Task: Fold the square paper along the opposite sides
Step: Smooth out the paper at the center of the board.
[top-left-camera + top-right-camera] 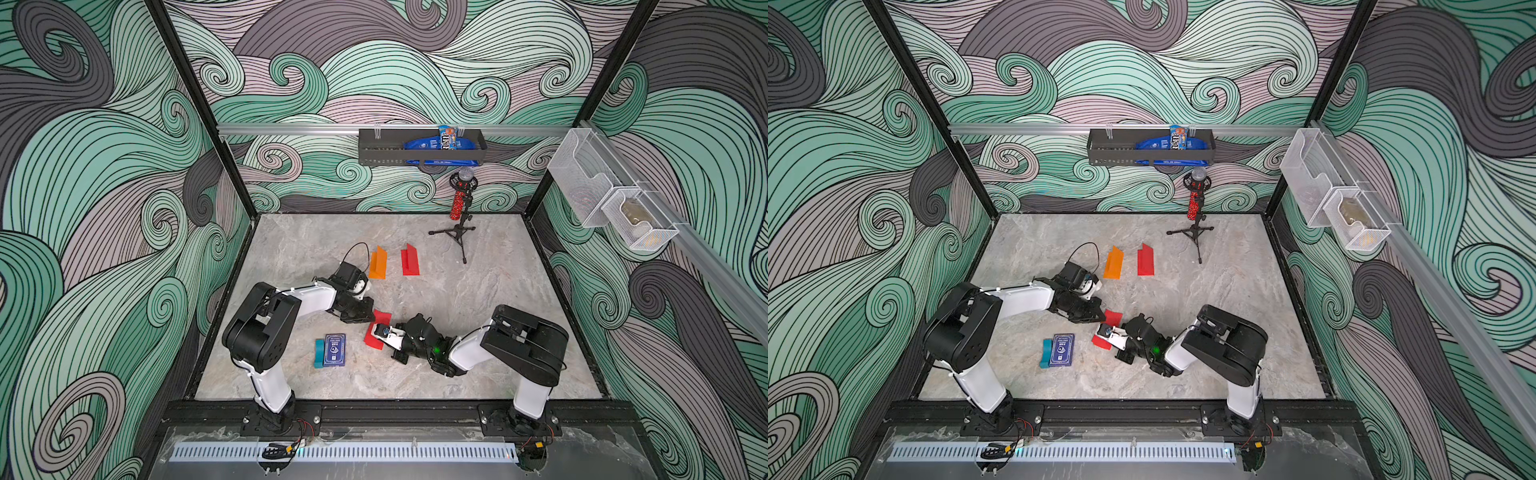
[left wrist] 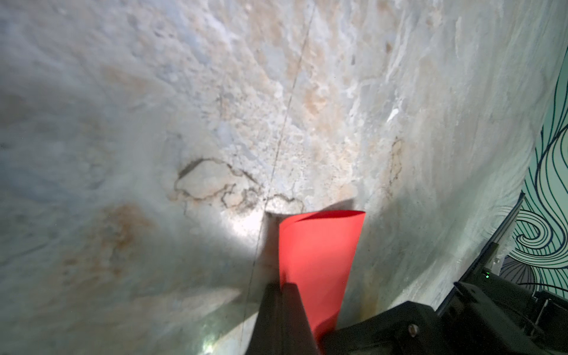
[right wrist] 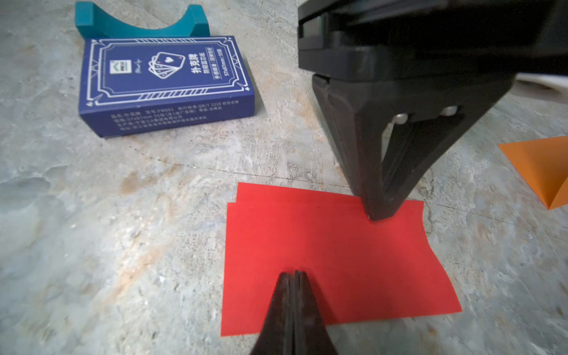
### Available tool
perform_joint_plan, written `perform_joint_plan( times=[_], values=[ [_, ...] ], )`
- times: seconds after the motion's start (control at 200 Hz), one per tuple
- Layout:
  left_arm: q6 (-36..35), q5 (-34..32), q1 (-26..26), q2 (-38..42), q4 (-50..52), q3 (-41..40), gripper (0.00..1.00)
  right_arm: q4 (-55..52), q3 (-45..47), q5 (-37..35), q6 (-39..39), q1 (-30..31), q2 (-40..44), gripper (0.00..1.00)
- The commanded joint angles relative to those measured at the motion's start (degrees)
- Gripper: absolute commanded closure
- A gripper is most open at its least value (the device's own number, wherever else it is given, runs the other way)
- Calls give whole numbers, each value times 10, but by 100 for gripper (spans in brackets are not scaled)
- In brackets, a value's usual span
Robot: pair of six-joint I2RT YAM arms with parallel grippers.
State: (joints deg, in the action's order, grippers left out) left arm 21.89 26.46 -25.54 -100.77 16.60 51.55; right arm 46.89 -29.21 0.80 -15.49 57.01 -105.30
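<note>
We find the red square paper (image 3: 338,255) doubled over and lying flat on the grey marbled bench (image 3: 107,215). It sits in the lower middle of both top views, between the two arms.

In the right wrist view its two layers lie almost edge on edge. The upper layer falls a shade short of the lower at the corner toward the upper left of the frame. From that we judge the free edges run along the sheet's upper side there.

The left hand (image 3: 379,212) stands on that side with its jaws together, the tip pressed on the paper just inside the edge. We take this as pinning the layers so they neither slide nor spring open. We cannot tell whether any paper is nipped between the jaws.

The right hand (image 3: 295,276) also has its jaws together, with no paper between them, and its tip rests on the sheet at lower centre of the frame. We think closed jaws give a narrow, blunt point suited to rubbing a crease down.

In the left wrist view the paper's far end shows a slight open loop, so we judge the fold made but not yet sharp.

The navy card box (image 3: 166,83) and the teal wooden cradle block (image 3: 141,21) lie side by side at upper left. A folded orange paper (image 3: 544,172) lies at the right edge, clear of the work.
</note>
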Motion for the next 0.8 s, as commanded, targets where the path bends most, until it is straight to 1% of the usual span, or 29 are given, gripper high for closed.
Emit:
perform_joint_plan(
  times=[0.0, 0.385, 0.795],
  values=[
    [-4, -87, 14, -30, 59, -18, 100, -66, 23, 7, 16, 20, -18, 95],
    [-3, -89, 15, -34, 62, -15, 100, -57, 68, -9, 47, 40, -2, 96],
    [-5, -88, 17, -29, 63, -16, 100, -71, 80, -43, 57, 77, 7, 96]
  ],
)
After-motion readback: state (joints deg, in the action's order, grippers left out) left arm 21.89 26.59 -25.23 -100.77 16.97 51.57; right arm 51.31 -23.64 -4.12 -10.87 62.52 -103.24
